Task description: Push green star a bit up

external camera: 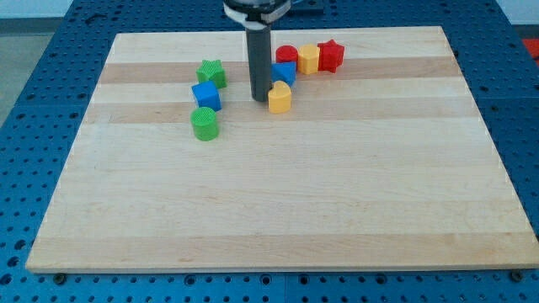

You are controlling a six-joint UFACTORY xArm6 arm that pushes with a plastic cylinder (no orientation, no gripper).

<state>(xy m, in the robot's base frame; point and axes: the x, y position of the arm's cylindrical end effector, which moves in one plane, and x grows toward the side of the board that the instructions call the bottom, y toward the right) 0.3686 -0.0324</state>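
The green star lies in the upper left part of the wooden board. A blue cube touches it just below, and a green cylinder sits below that. My tip rests on the board to the right of the blue cube, about 55 px right of and slightly below the green star, not touching it. A yellow block sits right beside the tip on its right.
A blue block stands behind the rod to its right. A red cylinder, a yellow hexagonal block and a red star form a row near the board's top edge.
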